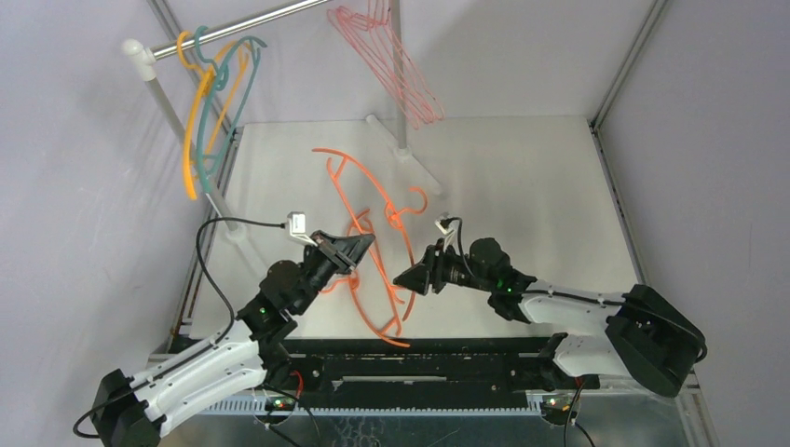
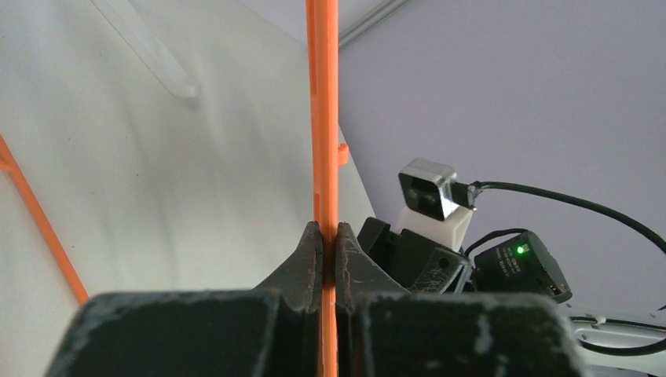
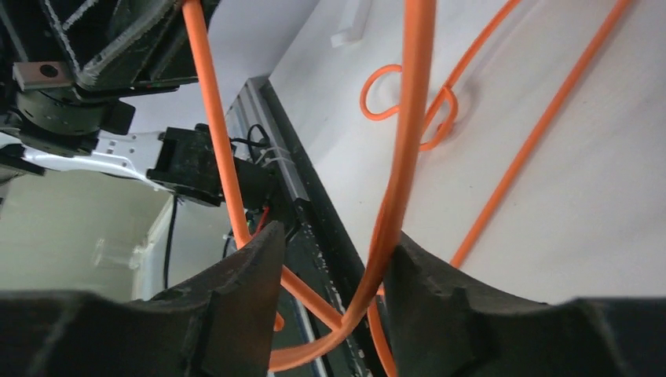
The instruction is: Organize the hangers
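the left gripper (image 1: 361, 248) is clamped tight on a bright orange thin triangular hanger (image 2: 323, 118). its two black fingers (image 2: 302, 267) press flat against either side of the narrow bar with no gap showing, and in the left wrist view the bar runs straight up out of the jaws. from above, this orange hanger stands lifted and tilted over the white table (image 1: 522, 186), its lower rounded corner hanging near the front edge between the two arms. the right gripper (image 1: 405, 278) faces the left one from close by, its jaws parted to a moderate width. its wrist view shows the rounded corner of the same orange hanger looping down between the two fingers. the thicker-looking run of the wire passes just beside the inner face of one finger, and whether it touches cannot be told. nothing is pinched there. one other bright orange hanger lies flat on the table beneath the grippers, its hook pointing left under the left gripper. at the back, a silver metal rail (image 1: 251, 23) on a white post (image 1: 154, 74) carries a yellow-orange hanger (image 1: 193, 140) and a teal hanger (image 1: 244, 70) at its left end, and a bunch of pale pink hangers (image 1: 401, 74) further right.
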